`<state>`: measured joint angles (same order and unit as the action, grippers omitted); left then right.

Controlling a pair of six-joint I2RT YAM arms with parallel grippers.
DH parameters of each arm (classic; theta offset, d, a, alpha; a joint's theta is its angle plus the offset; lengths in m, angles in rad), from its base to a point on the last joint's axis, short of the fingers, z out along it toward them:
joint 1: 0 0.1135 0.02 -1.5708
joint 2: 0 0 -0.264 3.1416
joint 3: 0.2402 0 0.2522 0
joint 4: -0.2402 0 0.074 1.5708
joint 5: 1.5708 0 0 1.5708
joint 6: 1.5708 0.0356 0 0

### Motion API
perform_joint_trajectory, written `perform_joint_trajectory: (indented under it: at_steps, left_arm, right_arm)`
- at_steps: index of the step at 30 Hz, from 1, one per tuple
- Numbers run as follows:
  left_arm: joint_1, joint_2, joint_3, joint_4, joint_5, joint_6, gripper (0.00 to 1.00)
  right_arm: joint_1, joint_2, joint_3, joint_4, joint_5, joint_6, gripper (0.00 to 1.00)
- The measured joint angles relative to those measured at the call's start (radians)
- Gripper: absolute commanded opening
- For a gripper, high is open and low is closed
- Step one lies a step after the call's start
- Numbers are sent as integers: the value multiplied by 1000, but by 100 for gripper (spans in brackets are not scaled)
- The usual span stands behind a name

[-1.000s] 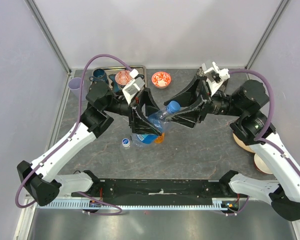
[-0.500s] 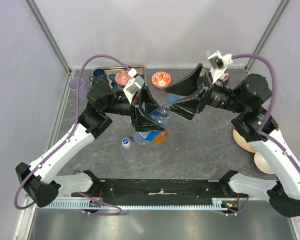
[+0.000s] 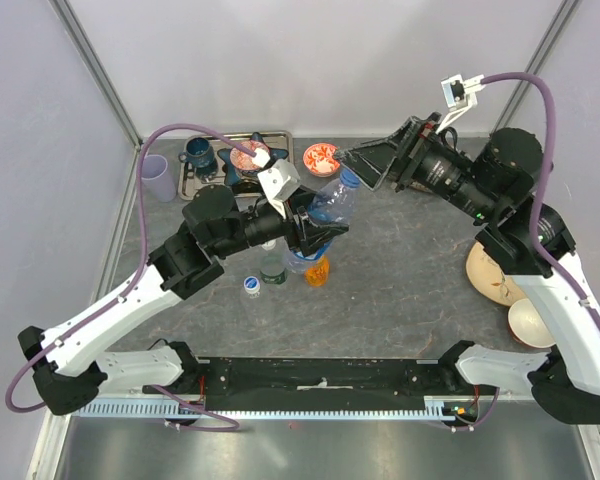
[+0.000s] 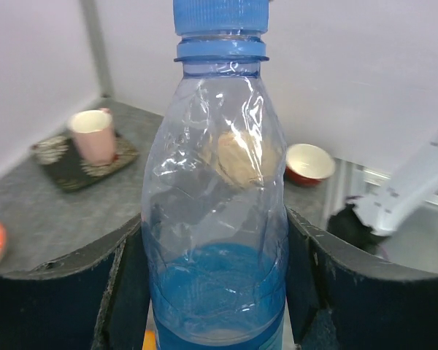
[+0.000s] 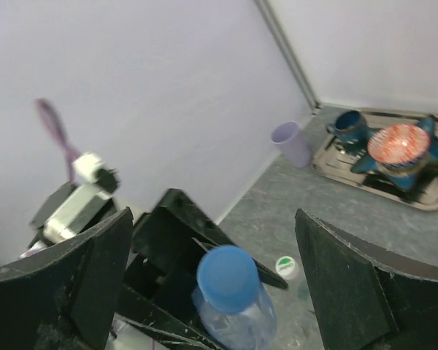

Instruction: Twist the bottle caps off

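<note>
I have the blue bottle [image 3: 332, 203] clamped low on its body by the left gripper [image 3: 318, 225], whose jaws press in on both sides of it. The bottle is tilted, with its neck pointing to the back right. The blue cap [image 3: 350, 178] sits on that neck.

The right gripper [image 3: 363, 163] hangs just beyond the cap with its jaws spread wide. In the right wrist view the cap shows low between them, and neither jaw touches it.

Just on the near side of the blue bottle, partly under the left gripper, the orange bottle [image 3: 317, 271] stands on the table. A clear bottle [image 3: 271, 266] with a white-and-green top stands to the near left of the blue bottle. A white-and-blue cap [image 3: 250, 286] lies a little further out the same way, but I can hardly make out what is under it.

Behind the blue bottle, close to its cap, is a red bowl [image 3: 322, 157]. To the back left of the bottle a tray [image 3: 186, 184] holds a dark blue mug [image 3: 197, 153] and a red patterned bowl [image 3: 248, 155]. The lilac cup [image 3: 155, 177] stands further left, just outside the tray.

In the left wrist view a pink mug [image 4: 93, 136] stands on a dark mat [image 4: 73, 173], beyond the bottle and to its left.
</note>
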<state>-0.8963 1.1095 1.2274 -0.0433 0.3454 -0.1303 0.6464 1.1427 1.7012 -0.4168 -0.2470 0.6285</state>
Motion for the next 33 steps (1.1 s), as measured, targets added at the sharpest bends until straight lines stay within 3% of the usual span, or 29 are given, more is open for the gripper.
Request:
perform_joint_trajectory:
  at_steps: [9,15,25,33]
  left_arm:
    - [-135,-10,-10,-11,-455,196,32]
    - [-196,0,-11,-8,-612,283,32]
    - [-211,13,-11,-8,-685,322,32]
    - [-211,13,-19,-8,-689,327,31]
  right_arm:
    - [1,54,30,-135,148,0,98]
    - [18,67,30,-141,166,0,97]
    - [32,84,29,-140,173,-5,72]
    - [33,83,12,-138,177,-6,58]
